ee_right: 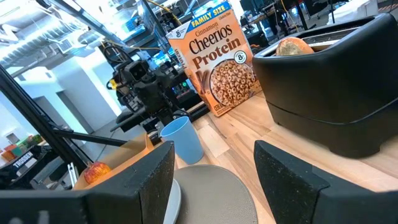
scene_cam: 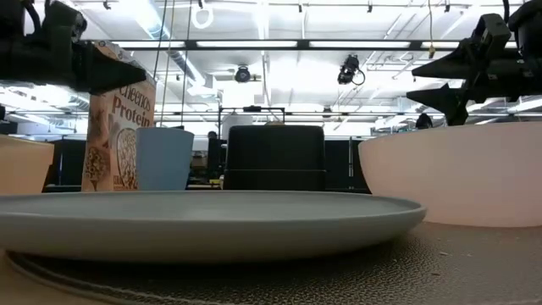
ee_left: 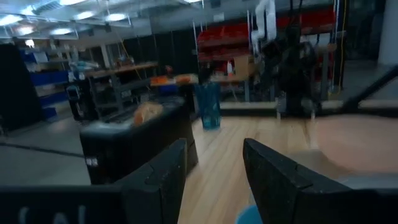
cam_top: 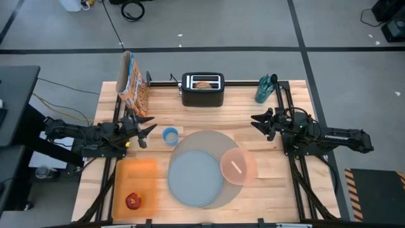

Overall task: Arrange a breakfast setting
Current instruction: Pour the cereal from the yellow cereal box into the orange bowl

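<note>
Left edge of the high view, lower corner: red apple (cam_top: 133,201) on the orange board (cam_top: 135,183), not yet in the setting.

Left-centre: left gripper (cam_top: 144,127) hovers above the table, jaws parted, nothing between them. Small blue cup (cam_top: 169,135) stands just beside it toward frame centre, at the upper-left rim of the grey mat (cam_top: 209,139).

Centre: blue-grey plate (cam_top: 195,178) on the mat; pink bowl (cam_top: 238,166) overlaps the mat's right side.

Upper centre: bagel (cam_top: 203,84) sits in the slot of the black toaster (cam_top: 202,89), its long axis running left–right across the frame.

Right-centre: right gripper (cam_top: 261,121) hangs apart-fingered and empty, level with the left one.

Judgement: the bagel lies up-frame from both claws, roughly midway; the right looks marginally nearer, and its wrist view faces the toaster closely. The apple belongs to the left arm, down-frame of it.
</note>
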`<state>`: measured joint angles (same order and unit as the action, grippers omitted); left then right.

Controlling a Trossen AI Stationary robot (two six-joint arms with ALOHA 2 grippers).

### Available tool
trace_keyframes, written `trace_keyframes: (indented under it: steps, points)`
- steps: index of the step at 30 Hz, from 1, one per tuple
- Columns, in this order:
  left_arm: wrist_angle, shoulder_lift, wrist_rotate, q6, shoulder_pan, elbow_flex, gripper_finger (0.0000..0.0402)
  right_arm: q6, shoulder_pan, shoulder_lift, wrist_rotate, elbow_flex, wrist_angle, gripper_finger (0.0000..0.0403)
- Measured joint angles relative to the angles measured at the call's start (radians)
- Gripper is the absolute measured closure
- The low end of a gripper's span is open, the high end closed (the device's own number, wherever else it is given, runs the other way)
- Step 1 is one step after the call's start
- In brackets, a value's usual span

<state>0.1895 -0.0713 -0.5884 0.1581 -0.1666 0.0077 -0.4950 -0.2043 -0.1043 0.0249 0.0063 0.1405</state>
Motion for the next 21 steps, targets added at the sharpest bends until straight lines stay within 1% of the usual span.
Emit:
trace_keyframes:
  steps: [18, 21]
  points:
    - [0.005, -0.001, 0.010, 0.018, 0.000, 0.000, 0.0235, 0.000, 0.000, 0.000, 0.000, 0.000, 0.000, 0.0175]
    - [0.008, -0.001, 0.010, 0.019, 0.000, 0.000, 0.0235, 0.005, 0.000, 0.000, 0.015, 0.000, 0.000, 0.0175]
